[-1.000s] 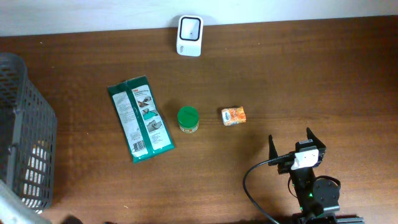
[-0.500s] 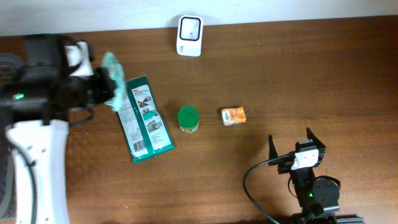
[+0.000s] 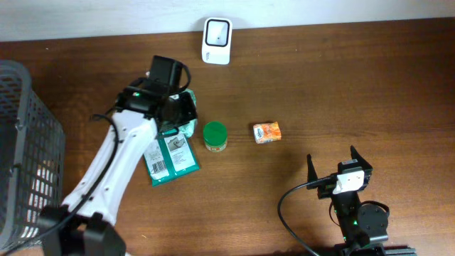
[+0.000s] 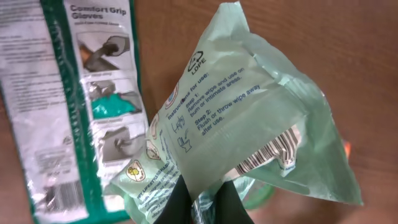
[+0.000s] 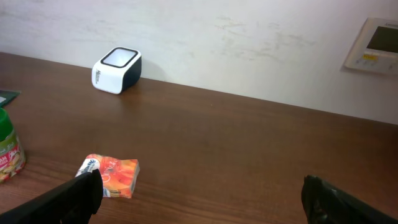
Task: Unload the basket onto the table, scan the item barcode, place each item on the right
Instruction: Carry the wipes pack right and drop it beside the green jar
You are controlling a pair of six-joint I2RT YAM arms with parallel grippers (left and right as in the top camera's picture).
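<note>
SURFACE: dark brown wood-grain table (image 3: 341, 85), filling the overhead frame below a narrow strip of off-white wall (image 3: 320, 11) along the top edge. In the right wrist view the same wall carries a pale control panel (image 5: 378, 43) at the upper right.

FIXTURES: 1 grey plastic mesh basket (image 3: 21, 142) at the left edge. 1 white box-shaped scanner with a dark window (image 3: 217, 40), top centre, against the wall.

LOOSE ITEMS: 1 flat green-and-white glove pack (image 3: 170, 153), left of centre, lying partly under the left arm. 1 small jar with a round green lid (image 3: 215, 136) just right of it. 1 small orange wrapped packet (image 3: 266, 132) right of the jar, apart from it.

TASK ITEM: 1 pale green soft plastic wipes pouch (image 4: 249, 130), held off the table above the upper part of the glove pack and just left of the jar, well below the scanner in the overhead frame. It is crumpled and tilted. The printed face shows an LDPE recycling mark, 2 numbered use steps and a black-on-white barcode (image 4: 267, 155) at its lower right.

LEFT GRIPPER (image 4: 205, 186): black fingers clenched on the pouch's lower edge.

RIGHT GRIPPER (image 3: 333, 163): lower right of the overhead frame, fingers spread wide, grasping nothing.
</note>
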